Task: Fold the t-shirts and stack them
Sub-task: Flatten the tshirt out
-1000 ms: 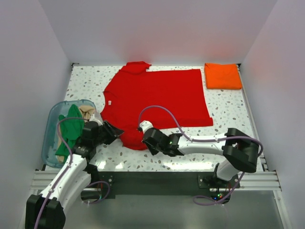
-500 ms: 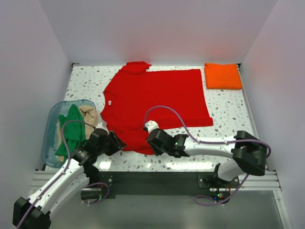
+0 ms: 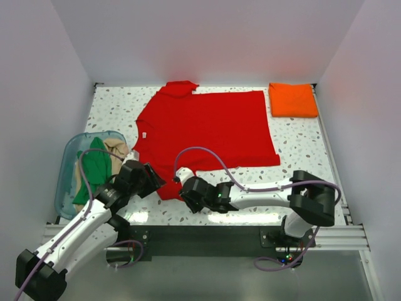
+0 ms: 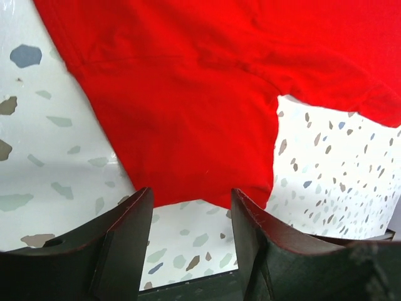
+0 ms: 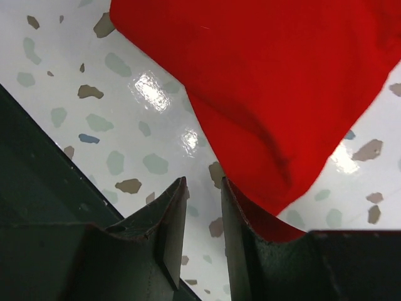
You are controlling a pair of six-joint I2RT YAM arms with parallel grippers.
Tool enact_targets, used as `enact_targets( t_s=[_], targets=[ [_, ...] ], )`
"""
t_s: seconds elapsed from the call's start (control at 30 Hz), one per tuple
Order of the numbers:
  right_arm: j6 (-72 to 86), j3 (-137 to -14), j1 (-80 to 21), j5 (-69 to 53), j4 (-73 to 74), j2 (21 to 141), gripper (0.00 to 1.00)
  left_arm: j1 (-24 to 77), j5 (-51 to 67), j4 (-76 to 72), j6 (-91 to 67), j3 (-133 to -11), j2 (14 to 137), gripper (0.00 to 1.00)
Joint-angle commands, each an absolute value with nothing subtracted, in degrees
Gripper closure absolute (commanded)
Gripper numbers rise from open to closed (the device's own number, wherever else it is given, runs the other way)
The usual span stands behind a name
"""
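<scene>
A bright red t-shirt lies spread flat on the speckled table, its near left sleeve reaching toward the arms. An orange t-shirt lies folded at the back right. My left gripper is open just short of the sleeve's hem, with bare table between its fingers. Open by a narrow gap, my right gripper sits at the sleeve's other corner. Red cloth lies beside its right finger and nothing is between the jaws.
A clear bluish tub stands at the left edge and holds a green shirt and a tan one. The table's dark front rail runs just on the near side of both grippers. White walls close in the table.
My right gripper has opened, let go of the red cloth and slid left toward the near edge. My left gripper has opened wider and shifted closer to the sleeve's hem.
</scene>
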State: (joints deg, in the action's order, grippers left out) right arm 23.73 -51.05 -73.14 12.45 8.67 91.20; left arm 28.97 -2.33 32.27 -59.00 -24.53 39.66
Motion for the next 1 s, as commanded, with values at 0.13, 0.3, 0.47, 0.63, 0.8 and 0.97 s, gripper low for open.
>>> enact_targets(
  t_s=[0.13,0.3,0.47,0.63,0.8,0.97],
  targets=[
    [21.4,-54.8,-73.5,14.5,2.4,97.3,0.67,29.3,-4.6,31.9,-57.3,-30.7,40.0,0.41],
    [20.2,-55.8,-73.5,16.3,0.4,99.7,0.65,29.2,-3.8,30.8,-57.8,-29.5,39.6,0.41],
    [20.0,-55.4,-73.5,17.4,-1.3,101.0,0.65,29.3,-2.9,29.9,-58.1,-27.5,38.7,0.41],
    [20.8,-53.4,-73.6,20.0,-2.1,99.5,0.65,29.3,-2.2,29.1,-58.0,-26.5,38.8,0.42],
    [20.5,-53.1,-73.6,21.4,-2.4,97.9,0.64,29.3,-1.8,28.0,-57.7,-26.1,39.4,0.42],
    [20.5,-53.9,-73.6,20.9,-2.1,100.5,0.64,29.2,-1.2,27.1,-57.4,-25.8,40.3,0.42]
  ],
)
